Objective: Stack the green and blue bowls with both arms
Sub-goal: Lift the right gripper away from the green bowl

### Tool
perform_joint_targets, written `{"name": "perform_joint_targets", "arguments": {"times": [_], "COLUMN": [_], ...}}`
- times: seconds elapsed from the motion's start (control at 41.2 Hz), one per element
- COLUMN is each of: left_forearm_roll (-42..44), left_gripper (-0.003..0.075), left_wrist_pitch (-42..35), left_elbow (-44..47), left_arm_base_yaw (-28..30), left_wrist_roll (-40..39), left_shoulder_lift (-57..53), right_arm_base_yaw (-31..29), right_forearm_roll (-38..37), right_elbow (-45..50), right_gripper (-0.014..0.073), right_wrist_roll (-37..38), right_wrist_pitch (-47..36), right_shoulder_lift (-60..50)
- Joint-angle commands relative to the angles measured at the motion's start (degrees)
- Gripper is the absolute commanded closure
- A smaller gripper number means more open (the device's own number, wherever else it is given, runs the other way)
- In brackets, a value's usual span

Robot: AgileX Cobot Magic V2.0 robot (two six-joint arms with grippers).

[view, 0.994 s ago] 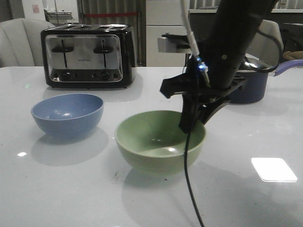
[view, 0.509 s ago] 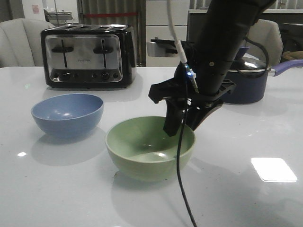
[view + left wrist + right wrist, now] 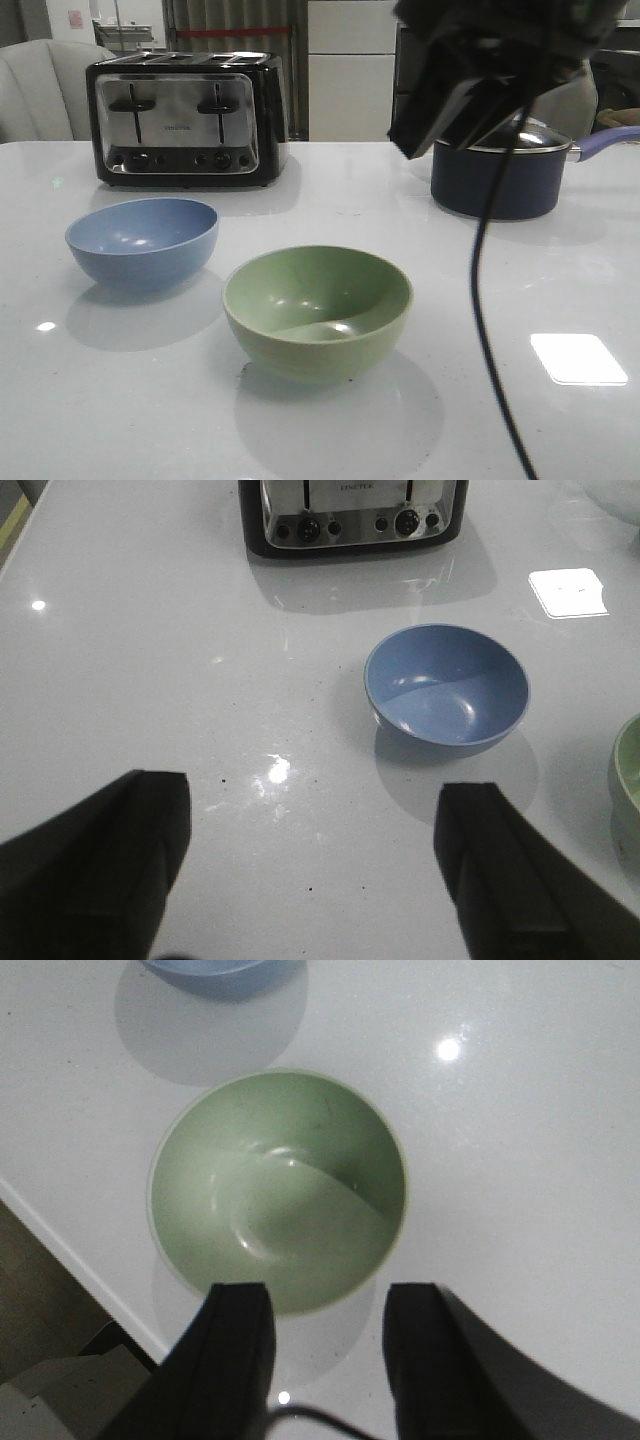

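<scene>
The dusty blue bowl [image 3: 142, 240] sits upright on the white table at the left. The sage green bowl [image 3: 318, 310] sits upright to its right and nearer the front, a small gap between them. My right arm [image 3: 490, 60] is raised high at the upper right. In the right wrist view my right gripper [image 3: 325, 1350] is open and empty, above the table beside the green bowl [image 3: 277, 1190]. My left gripper [image 3: 310, 870] is wide open and empty above bare table, well short of the blue bowl [image 3: 447, 685].
A black and chrome toaster [image 3: 185, 118] stands at the back left. A dark navy saucepan [image 3: 495, 175] with a lid stands at the back right. A thin black cable [image 3: 490, 320] hangs from the right arm. The table's edge [image 3: 80, 1270] runs close to the green bowl.
My right gripper held the green bowl's rim and slid it left towards the blue bowl. It has since let go and risen high, up and to the right.
</scene>
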Motion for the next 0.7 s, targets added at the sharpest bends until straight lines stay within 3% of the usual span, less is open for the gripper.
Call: {"name": "perform_joint_targets", "arguments": {"times": [0.0, 0.388, 0.679], "left_forearm_roll": [-0.6, -0.6, -2.3], "left_gripper": [0.0159, 0.0159, 0.0159], "left_wrist_pitch": [-4.0, -4.0, -2.9], "left_elbow": [-1.6, -1.6, -2.3], "left_arm_base_yaw": [0.1, 0.1, 0.1], "left_wrist_roll": [0.0, 0.0, 0.0], "left_shoulder_lift": [0.4, 0.4, 5.0], "right_arm_base_yaw": [0.0, 0.0, 0.0], "right_forearm_roll": [0.3, 0.3, 0.3], "right_elbow": [3.0, 17.6, 20.2], "right_gripper": [0.0198, 0.0198, 0.0198], "right_wrist_roll": [-1.0, -1.0, -1.0], "right_wrist_pitch": [-2.6, -1.8, -1.5], "right_shoulder_lift": [-7.4, -27.9, -34.3]}}
